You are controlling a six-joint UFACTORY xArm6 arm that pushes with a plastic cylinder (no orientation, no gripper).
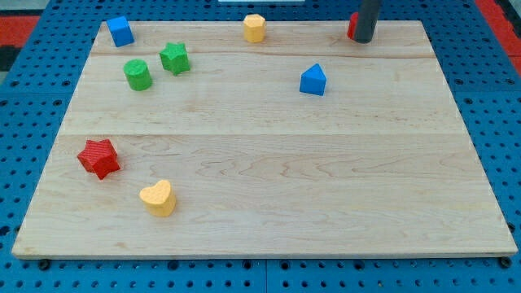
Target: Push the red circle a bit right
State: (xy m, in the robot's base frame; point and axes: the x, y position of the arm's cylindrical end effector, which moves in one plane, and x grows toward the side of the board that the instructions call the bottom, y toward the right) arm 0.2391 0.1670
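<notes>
You're looking at the view's top right, where your tip (363,40) is sitting at the far edge of the wooden board (269,179), and the red circle (352,26) is peeking out from behind the rod on its left side, touching it or all but touching it; most of the block is hidden, so you're only getting a red sliver and the round shape can't be confirmed from here. The rod is bare, carrying nothing, just a straight dark stick with its end down on the wood. That means the red circle is lying to the left of your tip, and slightly toward the top, which is the wrong side for a push to the right: judging by this, you're needing to bring the tip round to the block's left before driving it rightward. Room there is looking good, since the yellow block (255,28) is sitting well apart to the left along the same top edge, and the blue block (313,80) is waiting lower down, clear of the path. The green cylinder (137,74), green star (174,58), blue cube (120,31), red star (99,157) and yellow heart (158,198) are all staying far off on the left half. Watch the top edge, though: the red circle is riding close to it.
</notes>
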